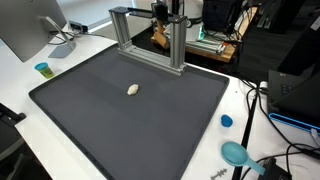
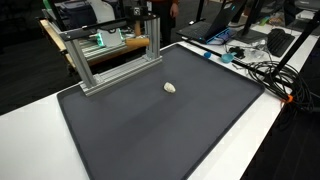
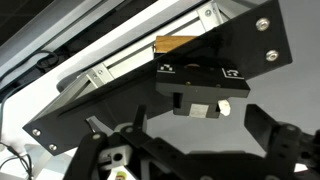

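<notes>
Up at the far edge of the mat, the silver aluminium-profile frame [image 1: 150,55] is the thing nearest the gripper [image 3: 190,150]. The wrist view looks along one of its rails and a black plate [image 3: 230,45] bolted to it. The claw's two dark fingers stand wide apart at the bottom of that view, with nothing between them and touching nothing. No grasp has been made. The small off-white oval lump [image 1: 133,89] lies alone near the middle of the mat, well apart from the frame and the gripper, so as far as can be judged all the handling is yet to do.

Around this is a dim lab or office, with desks and equipment behind the frame. A white table [image 1: 20,75] carries a large dark grey rectangular mat [image 1: 130,130] covering most of its top. At one corner stands a grey monitor [image 1: 25,25]. Black cables [image 2: 265,70] trail along one side. Off the mat lie a teal scoop [image 1: 235,153], a small blue cup [image 1: 42,69] and a blue round lid [image 1: 226,121].
</notes>
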{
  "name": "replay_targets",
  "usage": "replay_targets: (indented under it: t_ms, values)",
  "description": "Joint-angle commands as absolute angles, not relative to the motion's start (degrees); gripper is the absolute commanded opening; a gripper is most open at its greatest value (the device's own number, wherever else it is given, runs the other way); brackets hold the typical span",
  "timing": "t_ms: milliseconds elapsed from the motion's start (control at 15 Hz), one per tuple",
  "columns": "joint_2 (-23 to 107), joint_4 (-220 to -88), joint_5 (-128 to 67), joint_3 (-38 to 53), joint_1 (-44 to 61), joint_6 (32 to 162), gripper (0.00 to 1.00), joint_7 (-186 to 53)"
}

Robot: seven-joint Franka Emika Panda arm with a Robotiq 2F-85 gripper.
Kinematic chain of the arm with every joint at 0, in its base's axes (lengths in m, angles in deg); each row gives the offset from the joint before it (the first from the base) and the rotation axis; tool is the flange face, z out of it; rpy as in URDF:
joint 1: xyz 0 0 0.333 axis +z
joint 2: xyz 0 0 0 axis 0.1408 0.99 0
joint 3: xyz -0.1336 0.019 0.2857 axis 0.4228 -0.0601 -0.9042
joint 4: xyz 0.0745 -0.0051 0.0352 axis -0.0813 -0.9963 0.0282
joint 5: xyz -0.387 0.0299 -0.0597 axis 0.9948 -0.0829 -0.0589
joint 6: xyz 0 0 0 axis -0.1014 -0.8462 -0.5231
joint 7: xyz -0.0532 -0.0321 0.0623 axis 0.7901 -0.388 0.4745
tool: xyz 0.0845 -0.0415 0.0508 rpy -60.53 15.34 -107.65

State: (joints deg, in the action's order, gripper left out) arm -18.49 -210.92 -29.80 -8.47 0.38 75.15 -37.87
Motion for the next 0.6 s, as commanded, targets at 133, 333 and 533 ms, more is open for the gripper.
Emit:
replay_targets:
  t_ms: [133, 333, 533]
  values:
    - [-15.61, -211.66, -31.62, -6.7, 1.7, 81.82, 1.0, -37.33]
    - [-15.71, -211.36, -30.2, -7.57, 1.15, 80.7, 1.0, -36.4]
    - [-15.44, -211.36, -30.29, -7.22, 1.16, 80.89, 1.0, -36.51]
